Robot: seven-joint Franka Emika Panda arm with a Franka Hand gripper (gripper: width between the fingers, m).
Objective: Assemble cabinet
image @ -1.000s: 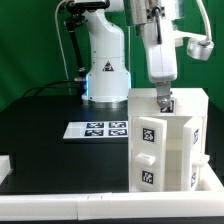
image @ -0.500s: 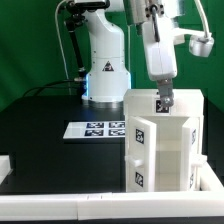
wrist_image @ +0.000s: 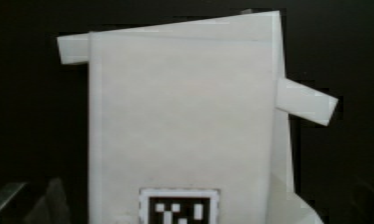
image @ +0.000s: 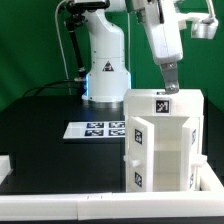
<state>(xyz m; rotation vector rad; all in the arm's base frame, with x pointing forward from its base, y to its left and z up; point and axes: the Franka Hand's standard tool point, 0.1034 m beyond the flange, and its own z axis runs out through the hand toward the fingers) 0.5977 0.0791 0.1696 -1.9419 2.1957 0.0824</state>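
Note:
The cabinet is a tall white boxy body with black-and-white tags, standing at the front of the black table on the exterior view's right. One tag lies on its top face. My gripper hangs a little above that top face, apart from it, open and holding nothing. The wrist view looks straight down on the cabinet. Its top tag lies between my spread fingers, which show only dimly. A small white tab sticks out from one side.
The marker board lies flat on the black table beside the cabinet. The arm's white base stands at the back. A white rim runs along the table's front edge, with a white piece at the far left.
My gripper has risen from the cabinet's top, where its fingers were down at the top face, and now hangs clear above it. The top tag has come fully into view. The cabinet shifted slightly.

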